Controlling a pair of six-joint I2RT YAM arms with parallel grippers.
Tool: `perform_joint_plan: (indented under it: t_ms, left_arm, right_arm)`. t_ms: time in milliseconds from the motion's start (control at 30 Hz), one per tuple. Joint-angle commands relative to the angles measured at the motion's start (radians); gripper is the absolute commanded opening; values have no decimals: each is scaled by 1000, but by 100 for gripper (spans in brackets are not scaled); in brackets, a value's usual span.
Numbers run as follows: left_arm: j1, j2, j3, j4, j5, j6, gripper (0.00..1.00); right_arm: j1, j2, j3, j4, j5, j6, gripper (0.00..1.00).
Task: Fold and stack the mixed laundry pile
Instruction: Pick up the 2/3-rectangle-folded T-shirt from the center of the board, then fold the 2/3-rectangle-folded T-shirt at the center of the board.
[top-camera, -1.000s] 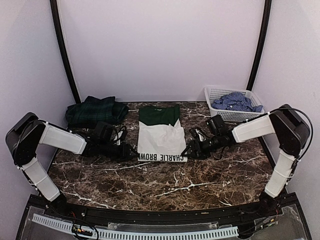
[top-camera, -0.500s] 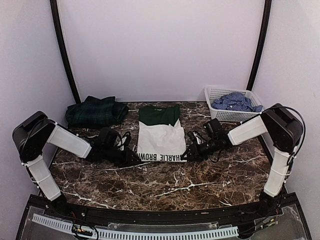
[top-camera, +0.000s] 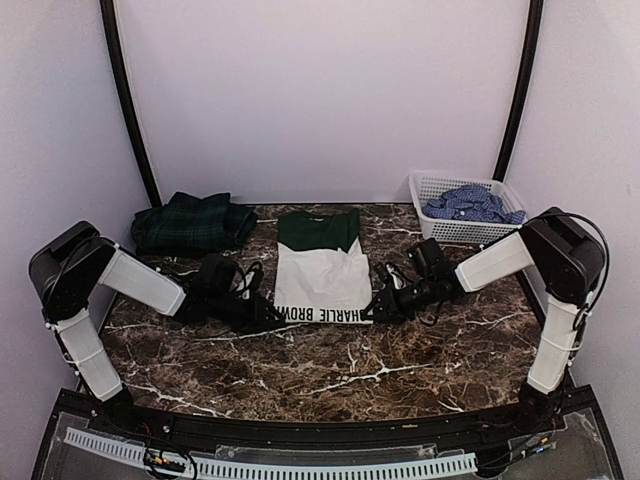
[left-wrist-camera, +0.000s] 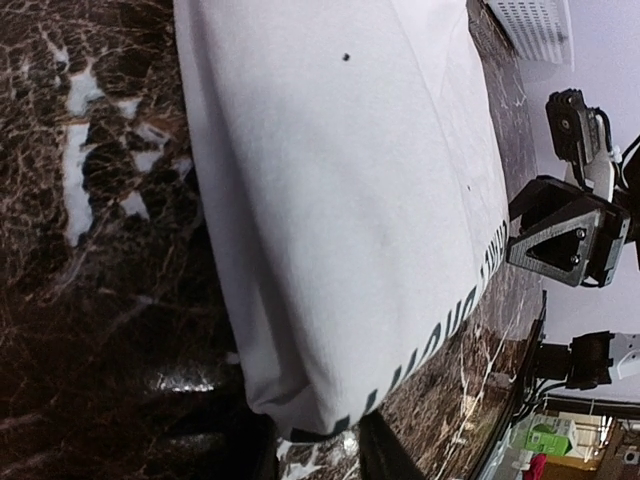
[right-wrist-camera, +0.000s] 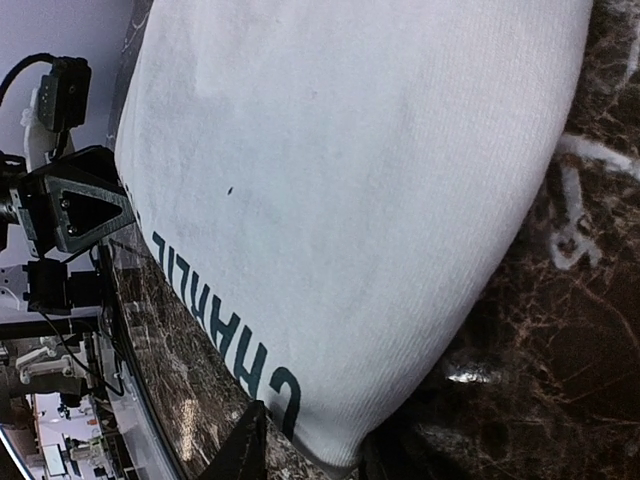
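A white-and-green T-shirt (top-camera: 320, 270) lies flat at the centre of the marbled counter (top-camera: 340, 365), its lettered hem toward the arms. The left fingers (top-camera: 268, 314) are closing around the hem's near left corner. The right fingers (top-camera: 376, 308) are closing around its near right corner. Both wrist views show the cloth lying in a narrow gap between the tips, low against the stone. A dark green plaid garment (top-camera: 190, 222) sits at the counter's rear left. A blue-checked shirt (top-camera: 468, 203) lies crumpled in the white basket (top-camera: 425, 183) at the rear right.
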Motion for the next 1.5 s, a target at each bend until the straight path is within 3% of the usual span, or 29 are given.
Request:
perform_joint_plan:
  t_ms: [0, 133, 333, 800, 900, 1133, 1300, 1467]
  left_arm:
    - [9, 44, 34, -23, -13, 0, 20]
    - [9, 52, 16, -16, -6, 10, 2]
    - [8, 11, -32, -7, 11, 19, 0]
    - [-86, -218, -151, -130, 23, 13, 0]
    - [-100, -356, -213, -128, 48, -31, 0]
    - [-124, -685, -160, -373, -10, 1, 0]
    - [-117, -620, -5, -511, -111, 77, 0]
    - [-4, -487, 81, -456, -129, 92, 0]
  right_arm:
    - [11, 44, 6, -30, 12, -16, 27]
    - [12, 52, 27, -52, 9, -30, 17]
    - [12, 23, -12, -33, 6, -21, 0]
    - [44, -163, -153, -88, 0, -5, 0]
    - [68, -300, -194, -130, 9, 18, 0]
    - [73, -570, -126, -369, 85, 29, 0]
    - [43, -475, 51, -459, 112, -55, 0]
    - [-21, -350, 175, -466, 113, -107, 0]
